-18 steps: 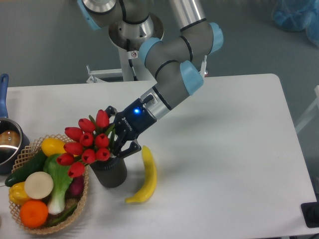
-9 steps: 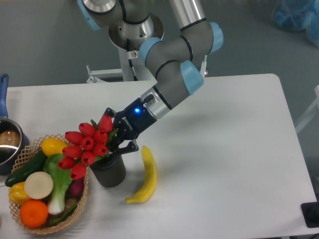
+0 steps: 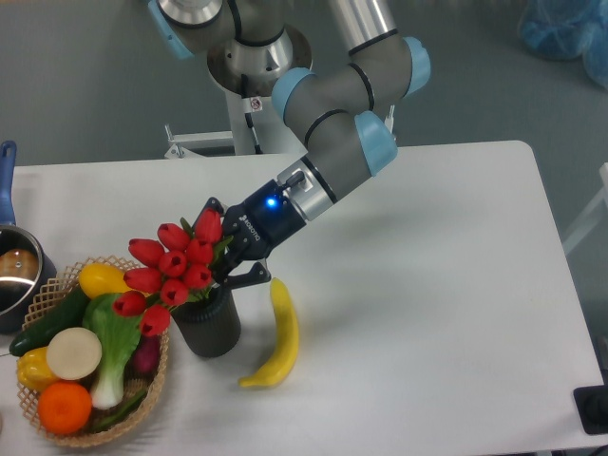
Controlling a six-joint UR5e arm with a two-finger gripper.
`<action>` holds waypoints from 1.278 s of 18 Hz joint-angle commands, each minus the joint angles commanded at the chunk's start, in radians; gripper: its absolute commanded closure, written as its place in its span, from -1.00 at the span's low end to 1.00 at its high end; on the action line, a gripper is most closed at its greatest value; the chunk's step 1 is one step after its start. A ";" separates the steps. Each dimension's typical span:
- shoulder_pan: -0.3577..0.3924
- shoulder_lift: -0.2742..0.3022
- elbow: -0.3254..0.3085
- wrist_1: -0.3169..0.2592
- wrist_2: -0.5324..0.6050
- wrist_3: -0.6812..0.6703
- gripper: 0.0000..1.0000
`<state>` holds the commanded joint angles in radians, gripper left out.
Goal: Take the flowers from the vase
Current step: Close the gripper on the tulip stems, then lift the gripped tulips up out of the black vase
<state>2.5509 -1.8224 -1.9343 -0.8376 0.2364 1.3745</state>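
The flowers [image 3: 174,269], a bunch of red tulip buds with green leaves, lean out to the left over the vase [image 3: 207,325], a short dark cylindrical cup near the table's front left. Their stems still reach down into the vase's mouth. My gripper [image 3: 231,264] comes in from the upper right and is shut on the flowers just above the vase rim, its dark fingers on either side of the stems. The lower stems are hidden inside the vase.
A yellow banana [image 3: 278,333] lies just right of the vase. Left of it stands a wicker basket [image 3: 160,380] with vegetables and fruit. A steel pot [image 3: 14,271] with a blue handle sits at the left edge.
The gripper and the bunch have risen a little and shifted right. The tulips now stand higher above the vase rim than a second ago.
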 joint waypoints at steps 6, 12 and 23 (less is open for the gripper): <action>0.023 0.034 -0.029 0.000 -0.072 -0.002 0.17; 0.029 0.052 -0.046 -0.002 -0.181 -0.005 0.16; 0.031 0.075 -0.046 -0.003 -0.253 -0.049 0.16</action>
<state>2.5817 -1.7473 -1.9804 -0.8406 -0.0168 1.3254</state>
